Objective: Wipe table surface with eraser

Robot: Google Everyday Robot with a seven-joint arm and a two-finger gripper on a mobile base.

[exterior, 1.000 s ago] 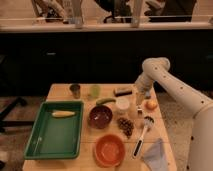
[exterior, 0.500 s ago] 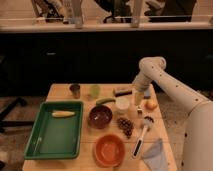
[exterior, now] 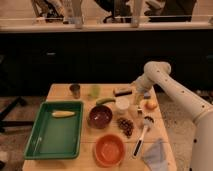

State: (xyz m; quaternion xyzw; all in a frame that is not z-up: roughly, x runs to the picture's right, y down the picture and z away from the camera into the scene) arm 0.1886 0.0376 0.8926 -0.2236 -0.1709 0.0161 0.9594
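Note:
The eraser (exterior: 122, 91), a small dark oblong block, lies near the back edge of the light tan table surface (exterior: 162, 127), right of centre. My gripper (exterior: 136, 96) hangs from the white arm (exterior: 156, 72) that reaches in from the right. It is just right of the eraser, raised well above the table. It does not touch the eraser.
A green tray (exterior: 45, 142) with a yellow item (exterior: 64, 114) fills the left. Behind are a dark cup (exterior: 75, 90) and a green cup (exterior: 95, 90). Mid-table: cucumber (exterior: 105, 100), white cup (exterior: 122, 104), dark bowl (exterior: 100, 116), grapes (exterior: 125, 125), orange fruit (exterior: 150, 104). In front: orange bowl (exterior: 109, 149), dish brush (exterior: 141, 135), blue-grey pad (exterior: 156, 154).
The arm has shifted slightly and the gripper has stayed raised near the eraser at the back of the table. Nothing on the table has moved.

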